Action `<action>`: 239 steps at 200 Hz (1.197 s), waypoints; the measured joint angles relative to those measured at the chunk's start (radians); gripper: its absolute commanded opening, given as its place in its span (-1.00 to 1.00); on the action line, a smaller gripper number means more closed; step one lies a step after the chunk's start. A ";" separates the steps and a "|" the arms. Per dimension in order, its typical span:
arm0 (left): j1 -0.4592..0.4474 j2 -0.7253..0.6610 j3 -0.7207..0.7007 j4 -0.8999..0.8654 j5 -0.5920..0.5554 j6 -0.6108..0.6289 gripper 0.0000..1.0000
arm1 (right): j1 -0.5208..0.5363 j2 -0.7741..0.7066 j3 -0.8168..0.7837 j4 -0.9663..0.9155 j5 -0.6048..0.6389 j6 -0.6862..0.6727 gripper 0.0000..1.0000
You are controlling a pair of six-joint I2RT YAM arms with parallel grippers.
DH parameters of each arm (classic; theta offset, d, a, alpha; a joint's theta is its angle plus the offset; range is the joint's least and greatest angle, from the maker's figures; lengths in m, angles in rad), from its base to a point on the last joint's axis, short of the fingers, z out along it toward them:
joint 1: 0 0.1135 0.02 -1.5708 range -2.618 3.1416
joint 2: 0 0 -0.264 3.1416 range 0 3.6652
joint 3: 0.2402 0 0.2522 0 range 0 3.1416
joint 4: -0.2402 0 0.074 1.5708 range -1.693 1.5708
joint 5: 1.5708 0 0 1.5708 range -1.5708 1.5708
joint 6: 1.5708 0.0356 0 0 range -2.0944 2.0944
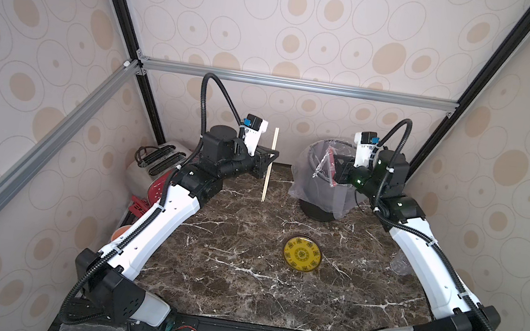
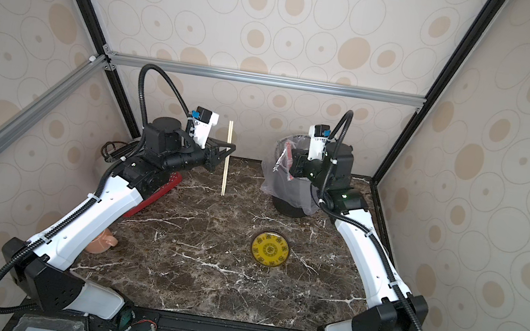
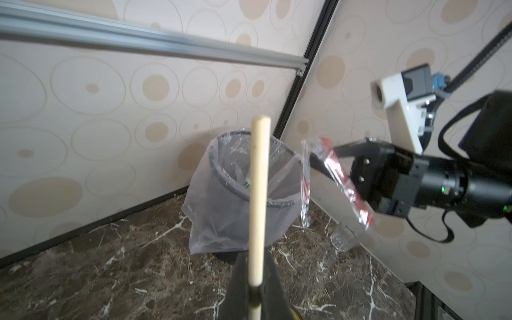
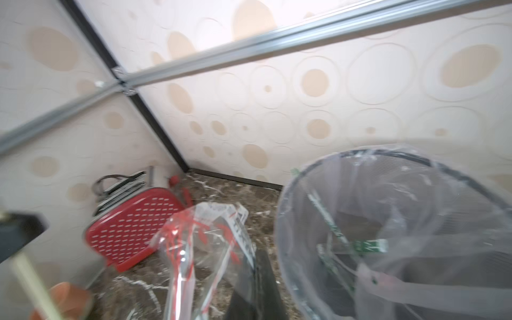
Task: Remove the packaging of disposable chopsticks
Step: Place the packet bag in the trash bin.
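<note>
Right gripper [image 3: 322, 156] is clamped on the packaging [image 3: 342, 177], a crumpled clear sleeve with red print. It is held up near the rim of the bin [image 3: 219, 194], and in the left wrist view one end hangs down beside the bin's wall. Whether the rest sits over the opening, cannot tell. Left gripper [image 1: 274, 155] is pinched shut on the disposable chopsticks [image 1: 267, 181], which are bare, upright and gripped around mid-length, well apart from the bin on the side away from the right gripper. The sleeve looks fully off, so the drop-off is probably what is left. Risks: let go here, the light film may slide down outside the bin, or cling to the jaws instead of falling. The right gripper is close to the bin, so a push forward could snag the liner bag [image 3: 199, 221] or tip the bin — it looks light. The chopsticks hang on a narrow pinch — a quick swing could let them pivot or slip out.
</note>
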 measured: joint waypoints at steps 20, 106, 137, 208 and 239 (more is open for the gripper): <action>-0.005 -0.007 -0.052 0.019 0.019 -0.013 -1.00 | -0.002 0.116 0.118 -0.141 0.136 -0.049 -1.00; -0.096 0.014 -0.137 0.116 0.056 -0.078 -1.00 | -0.014 0.480 0.569 -0.537 0.472 -0.180 -0.99; -0.101 0.039 -0.139 0.132 0.058 -0.093 -1.00 | -0.024 0.504 0.665 -0.604 0.501 -0.207 -0.39; -0.113 0.090 -0.139 0.150 0.072 -0.125 -1.00 | -0.040 0.550 0.731 -0.679 0.518 -0.223 0.00; -0.118 0.106 -0.139 0.159 0.076 -0.138 -1.00 | -0.063 0.548 0.769 -0.689 0.521 -0.222 -0.02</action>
